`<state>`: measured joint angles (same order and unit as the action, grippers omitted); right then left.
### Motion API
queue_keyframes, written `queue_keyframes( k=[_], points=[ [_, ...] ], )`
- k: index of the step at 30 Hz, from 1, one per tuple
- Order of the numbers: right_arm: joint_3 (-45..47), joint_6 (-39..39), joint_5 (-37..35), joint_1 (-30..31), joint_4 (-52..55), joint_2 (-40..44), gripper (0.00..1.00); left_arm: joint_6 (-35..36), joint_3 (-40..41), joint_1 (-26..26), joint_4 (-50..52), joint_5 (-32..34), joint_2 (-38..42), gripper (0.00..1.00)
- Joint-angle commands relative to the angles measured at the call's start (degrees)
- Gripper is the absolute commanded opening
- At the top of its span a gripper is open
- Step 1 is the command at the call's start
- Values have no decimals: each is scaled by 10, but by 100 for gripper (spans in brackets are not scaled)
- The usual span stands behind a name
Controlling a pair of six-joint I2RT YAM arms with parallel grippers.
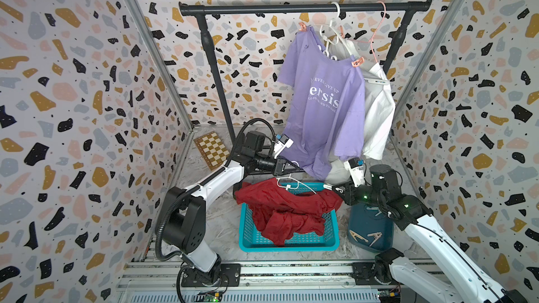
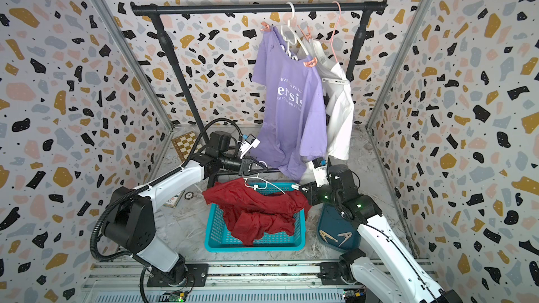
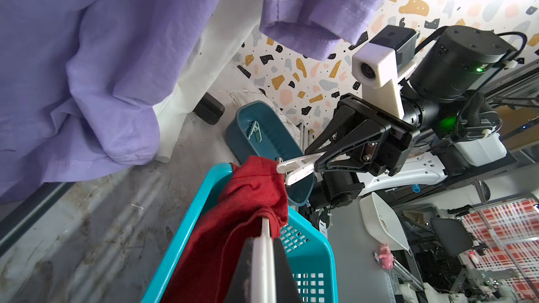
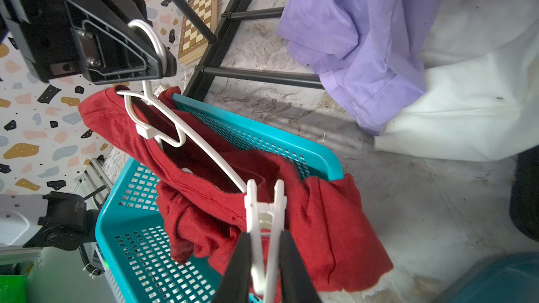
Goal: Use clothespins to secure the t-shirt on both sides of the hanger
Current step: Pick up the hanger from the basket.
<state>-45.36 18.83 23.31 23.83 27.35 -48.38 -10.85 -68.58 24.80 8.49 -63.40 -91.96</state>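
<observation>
A red t-shirt point(image 1: 280, 208) point(image 4: 320, 228) hangs on a white hanger point(image 1: 294, 185) point(image 4: 189, 129) over a teal basket point(image 1: 291, 247). My left gripper point(image 1: 295, 167) point(image 3: 264, 246) point(image 4: 167, 65) is shut on the hanger's hook. My right gripper point(image 1: 335, 189) point(image 4: 264, 237) point(image 3: 318, 161) is shut on a white clothespin point(image 4: 264, 211) point(image 3: 294, 167) and squeezes its mouth open. That mouth sits at the red cloth by the end of the hanger's arm. I cannot tell whether it straddles the arm. More clothespins point(image 1: 374, 236) point(image 2: 344, 237) lie in a dark teal tray point(image 1: 367, 220).
A black rail point(image 1: 291, 9) at the back carries a purple t-shirt point(image 1: 323, 106) pegged to a white hanger, and a white t-shirt point(image 1: 379, 112) behind it. They hang behind both grippers. A chessboard point(image 1: 211, 150) lies at the back left by the rack's foot.
</observation>
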Motion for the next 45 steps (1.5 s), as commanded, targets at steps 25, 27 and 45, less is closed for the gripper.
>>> queue_keyframes(
  k=[25, 27, 45],
  points=[
    [-136, -205, 92, 7, 81, 42, 0, -3, -28, -36, -93, -127, 118, 0],
    [-141, -211, 82, 23, 83, 40, 0, -3, -33, -39, -98, -137, 119, 0],
    [-209, -257, -9, 93, 154, 11, 0, -1, -66, -50, -89, -191, 135, 0]
  ],
)
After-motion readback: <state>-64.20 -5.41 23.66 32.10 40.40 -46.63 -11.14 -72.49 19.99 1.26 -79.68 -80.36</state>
